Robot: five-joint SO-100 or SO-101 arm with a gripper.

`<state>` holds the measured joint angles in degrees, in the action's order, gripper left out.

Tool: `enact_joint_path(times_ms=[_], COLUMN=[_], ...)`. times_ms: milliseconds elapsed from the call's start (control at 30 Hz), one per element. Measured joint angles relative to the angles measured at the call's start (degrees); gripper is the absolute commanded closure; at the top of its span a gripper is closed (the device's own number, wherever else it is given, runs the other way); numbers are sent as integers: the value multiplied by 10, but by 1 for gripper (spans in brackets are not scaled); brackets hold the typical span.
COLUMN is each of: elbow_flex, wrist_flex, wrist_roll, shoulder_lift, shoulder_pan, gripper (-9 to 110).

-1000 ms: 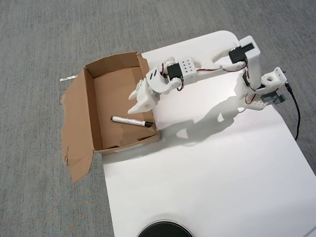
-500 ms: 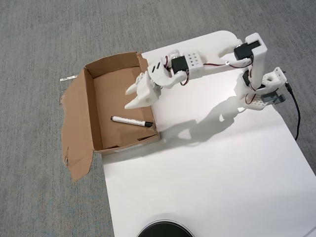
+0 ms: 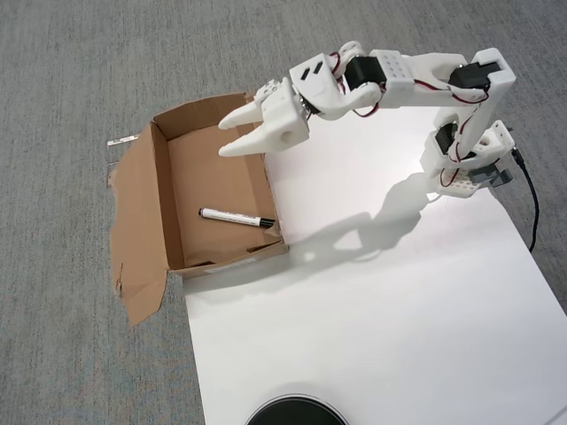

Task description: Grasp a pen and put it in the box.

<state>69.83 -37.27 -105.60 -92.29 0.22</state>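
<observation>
In the overhead view the gripper [image 3: 229, 133] is seen with its two white fingers spread apart and nothing held between them. The fingertips point toward the left of the picture and are placed over the upper right part of the box [image 3: 161, 190], near its top right corner. The white arm [image 3: 399, 80] is stretched from its base [image 3: 469, 173] at the right, arching up and across to the gripper.

The pen [image 3: 236, 217] is found inside the box, lying flat on the cardboard floor below the gripper in the picture and clear of the fingers. It is laid almost level across the frame, with a slight tilt; its black cap is turned to the right, close to the right wall of the box, and its small dark end is turned to the left.

The box is set open, with a torn flap [image 3: 137, 230] folded out flat on its left side, away from the gripper. The right wall of the box is placed against the left edge of a white sheet [image 3: 372, 328], on which the arm's base is also mounted. A grey carpet-like floor [image 3: 71, 80] is seen under everything. A black round object [image 3: 295, 413] is cut off by the bottom edge of the picture, well away from the gripper. A black cable [image 3: 532, 204] is run down from the base.
</observation>
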Motion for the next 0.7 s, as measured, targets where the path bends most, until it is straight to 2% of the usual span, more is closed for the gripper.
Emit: enact_joint_path(times_ms=[267,700], elbow_flex=[24,327], wrist_flex=[0,0], wrist_roll=[0,137], shoulder_lift=[-62,-330], shoulder_pan=[-2,5], gripper=[81,81])
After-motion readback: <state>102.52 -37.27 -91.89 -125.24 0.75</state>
